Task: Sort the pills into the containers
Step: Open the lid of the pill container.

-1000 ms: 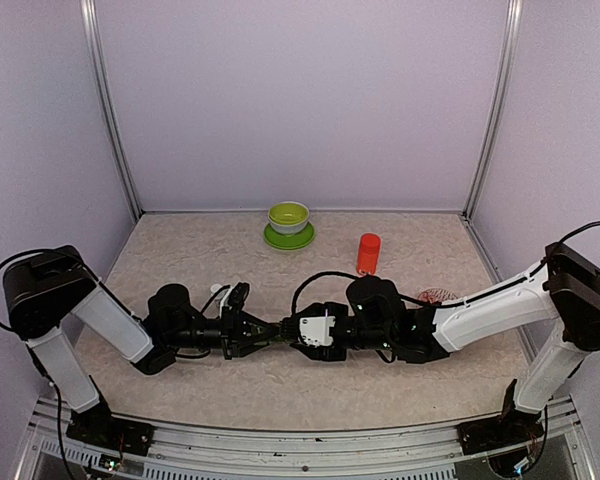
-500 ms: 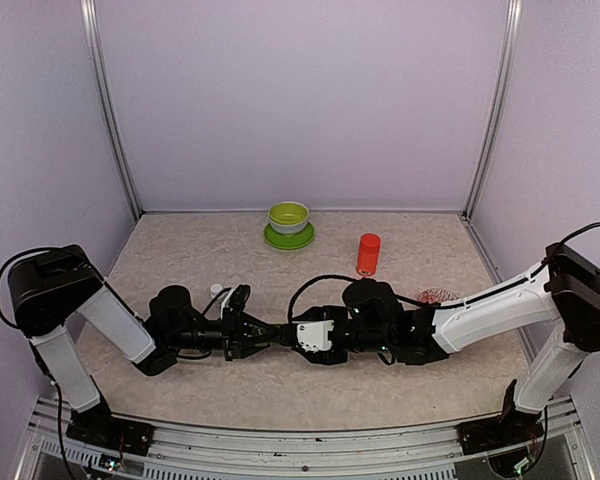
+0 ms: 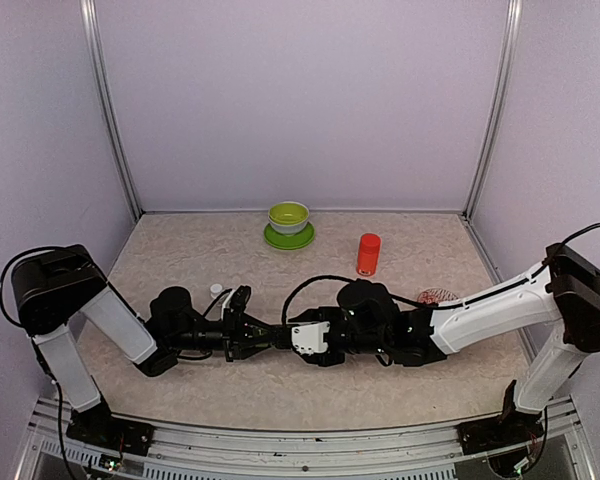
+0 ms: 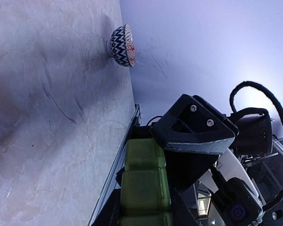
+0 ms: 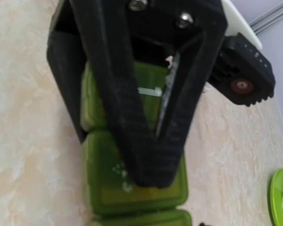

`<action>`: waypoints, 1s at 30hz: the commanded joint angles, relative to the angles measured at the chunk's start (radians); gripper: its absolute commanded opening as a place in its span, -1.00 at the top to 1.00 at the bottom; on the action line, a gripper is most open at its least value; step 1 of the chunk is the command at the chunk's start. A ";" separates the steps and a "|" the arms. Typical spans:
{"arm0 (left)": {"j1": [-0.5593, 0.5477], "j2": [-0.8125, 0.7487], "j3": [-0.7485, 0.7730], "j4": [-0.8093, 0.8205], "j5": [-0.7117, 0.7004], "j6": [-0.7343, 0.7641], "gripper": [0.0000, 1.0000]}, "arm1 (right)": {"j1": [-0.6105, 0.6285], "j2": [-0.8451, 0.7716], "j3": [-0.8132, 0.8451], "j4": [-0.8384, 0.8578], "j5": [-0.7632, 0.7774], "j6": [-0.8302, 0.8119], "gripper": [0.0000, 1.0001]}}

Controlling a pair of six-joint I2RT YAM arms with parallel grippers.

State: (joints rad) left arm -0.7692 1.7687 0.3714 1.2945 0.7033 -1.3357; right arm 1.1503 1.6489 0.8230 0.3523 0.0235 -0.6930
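1. between the two arms, at the near middle of the table (image 3: 200, 262): the containers (image 4: 145, 181), a short strip of joined square compartments, run end-on from the left gripper (image 3: 268, 336) toward the right gripper (image 3: 286, 336). whether the strip rests on the tabletop or hangs just above it cannot be told.
2. left gripper: clamped on one end of the strip, which runs out from between its fingers in the left wrist view.
3. right gripper: one black finger lies against the far compartment. whether this claw is closed on the strip or only brackets it cannot be told.
4. risk, twisting: the strip is held by one end only, so a push from the right finger off the strip's centre line would probably lever it round in the left grip, or out of it.
5. risk, lid: a finger that slips off the smooth rounded edge would leave the lid down. a lid that springs open abruptly could jolt the strip loose.
6. appearance: olive to dark green plastic, slightly glossy, with rounded corners and narrow seams between compartments. the lids look closed, and no pill can be made out.
7. surroundings: red bottle (image 3: 368, 253), lime-green bowl (image 3: 288, 217) and patterned bowl (image 4: 122, 45) all stand well apart from the strip.
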 commanded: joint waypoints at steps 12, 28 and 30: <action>-0.007 0.012 0.009 0.051 0.009 -0.003 0.58 | 0.011 0.023 0.031 -0.005 0.035 0.007 0.17; -0.006 0.006 0.012 0.027 0.013 0.012 0.59 | 0.011 0.015 0.064 -0.090 -0.044 0.050 -0.16; -0.004 0.000 0.013 0.021 0.014 0.014 0.58 | 0.006 0.010 0.058 -0.095 -0.059 0.055 -0.19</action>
State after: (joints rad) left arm -0.7712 1.7760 0.3714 1.3048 0.7006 -1.3426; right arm 1.1522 1.6665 0.8631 0.2863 0.0185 -0.6685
